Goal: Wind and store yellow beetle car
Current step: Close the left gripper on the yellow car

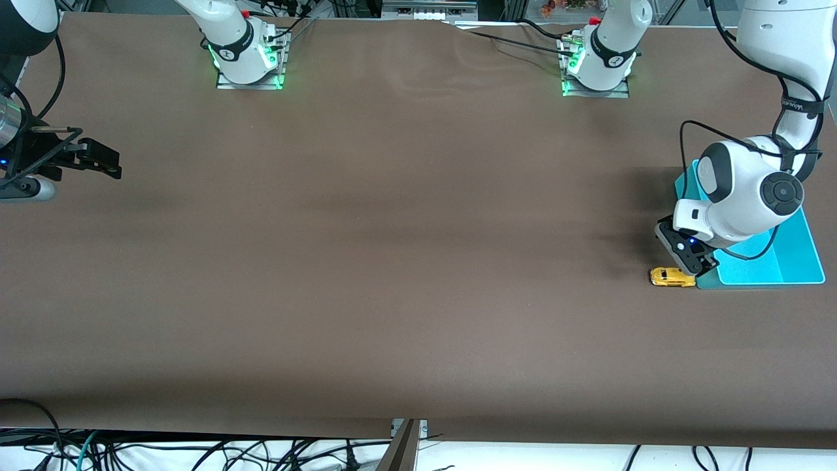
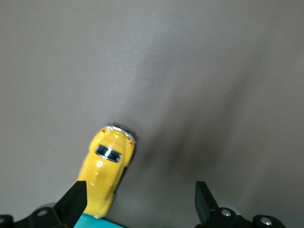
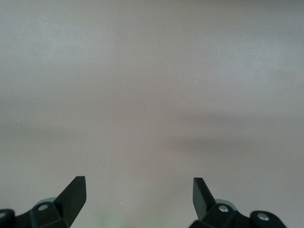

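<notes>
Left gripper: fingers spread wide, holding nothing, low at the right of the front view, over the table right by the car.
Right gripper: spread too, waiting at the far left edge.
Car: on the table, touching the bin's near corner.
Handling: probably light, hard and pretty slippery, so pinch across the flat sides mid-body, not the rounded roof.
</notes>
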### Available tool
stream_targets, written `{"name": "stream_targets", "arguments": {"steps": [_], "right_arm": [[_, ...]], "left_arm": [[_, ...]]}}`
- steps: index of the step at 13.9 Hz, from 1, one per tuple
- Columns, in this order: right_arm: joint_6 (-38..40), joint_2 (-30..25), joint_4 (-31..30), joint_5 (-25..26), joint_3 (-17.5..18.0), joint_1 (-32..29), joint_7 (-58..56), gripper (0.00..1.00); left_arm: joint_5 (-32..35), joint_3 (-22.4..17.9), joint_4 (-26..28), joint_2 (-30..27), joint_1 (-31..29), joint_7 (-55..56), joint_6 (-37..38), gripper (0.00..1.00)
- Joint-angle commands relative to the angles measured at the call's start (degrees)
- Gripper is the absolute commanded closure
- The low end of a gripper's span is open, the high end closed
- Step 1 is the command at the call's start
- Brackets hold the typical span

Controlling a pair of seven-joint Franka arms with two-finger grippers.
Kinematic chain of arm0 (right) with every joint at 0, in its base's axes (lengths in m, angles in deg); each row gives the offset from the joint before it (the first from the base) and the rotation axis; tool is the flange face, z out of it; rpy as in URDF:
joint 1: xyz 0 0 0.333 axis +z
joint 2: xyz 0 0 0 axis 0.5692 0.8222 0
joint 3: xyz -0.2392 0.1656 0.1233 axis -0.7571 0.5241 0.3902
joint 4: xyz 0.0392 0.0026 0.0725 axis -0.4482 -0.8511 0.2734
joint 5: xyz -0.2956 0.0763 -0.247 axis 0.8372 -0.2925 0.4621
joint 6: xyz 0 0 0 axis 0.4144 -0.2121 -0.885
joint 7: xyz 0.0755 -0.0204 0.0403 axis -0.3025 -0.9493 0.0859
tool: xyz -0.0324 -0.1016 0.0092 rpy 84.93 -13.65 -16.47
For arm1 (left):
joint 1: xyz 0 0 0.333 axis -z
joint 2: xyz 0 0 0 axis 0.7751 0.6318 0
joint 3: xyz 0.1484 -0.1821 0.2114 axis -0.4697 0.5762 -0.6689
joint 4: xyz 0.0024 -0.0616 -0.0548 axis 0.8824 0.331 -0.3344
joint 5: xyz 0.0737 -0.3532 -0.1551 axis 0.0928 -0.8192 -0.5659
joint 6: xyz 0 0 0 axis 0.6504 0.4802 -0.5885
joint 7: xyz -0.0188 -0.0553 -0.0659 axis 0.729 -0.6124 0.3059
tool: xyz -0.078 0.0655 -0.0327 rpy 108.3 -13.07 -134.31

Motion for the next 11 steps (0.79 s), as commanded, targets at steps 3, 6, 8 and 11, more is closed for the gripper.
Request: {"name": "stream_targets", "arguments": {"steps": [3, 6, 8, 11], "right_arm": [[-0.2, -0.4, -0.2, -0.9, 0.2, -0.4, 0.1, 0.01], [-0.1, -0.4, -0.2, -0.9, 0.2, -0.4, 0.1, 0.01], [-0.2, -0.4, -0.2, -0.9, 0.3, -0.3, 0.2, 0.01], [-0.2, -0.4, -0.2, -0.9, 0.2, -0.3, 0.1, 0.01]], "left_arm": [[0.5, 0.1, -7.2, 5.2, -0.3, -13.6, -0.6, 0.00], [-0.1, 0.1, -9.5, 9.1, -2.0, -17.1, -1.1, 0.00], [-0.2, 0.1, -9.9, 10.3, -2.5, -17.4, -1.1, 0.00], [-1.3, 0.1, -9.9, 11.4, -2.6, -17.3, -1.1, 0.00]]}}
